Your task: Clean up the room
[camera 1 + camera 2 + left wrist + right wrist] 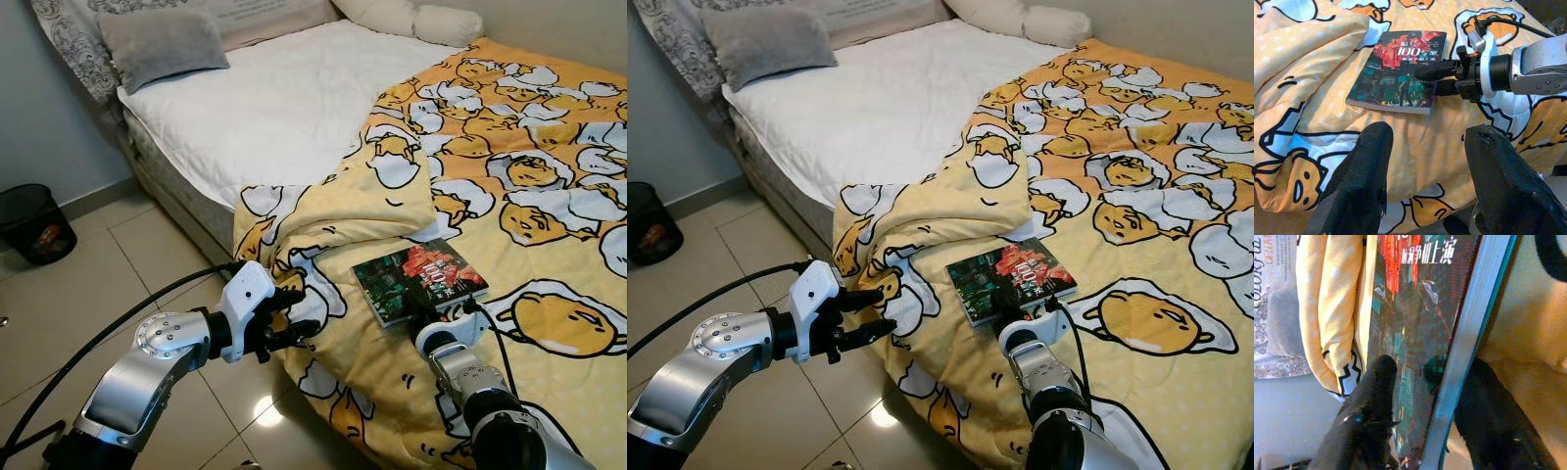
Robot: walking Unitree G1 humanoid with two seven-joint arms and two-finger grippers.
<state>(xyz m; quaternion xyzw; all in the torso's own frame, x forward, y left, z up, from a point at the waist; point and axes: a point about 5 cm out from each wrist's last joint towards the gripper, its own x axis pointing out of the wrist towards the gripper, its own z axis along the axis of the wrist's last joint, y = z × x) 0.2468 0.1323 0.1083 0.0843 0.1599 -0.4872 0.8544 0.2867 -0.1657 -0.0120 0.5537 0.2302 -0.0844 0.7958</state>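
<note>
A paperback book (419, 279) with a dark red and teal cover lies flat on the yellow duck-print blanket (519, 176), near the bed's front edge. My right gripper (432, 311) is at the book's near edge. In the right wrist view one finger (1371, 396) rests on the cover and the other sits under the book (1415, 333), but it is still open around that edge. My left gripper (299, 311) stands open beside the blanket's hanging fold, left of the book, with nothing between its fingers (1369, 161).
The white mattress (274, 108) lies bare on its left half, with a grey pillow (162, 44) at the head. A black waste bin (37, 223) stands on the tiled floor (118, 284) by the wall at far left.
</note>
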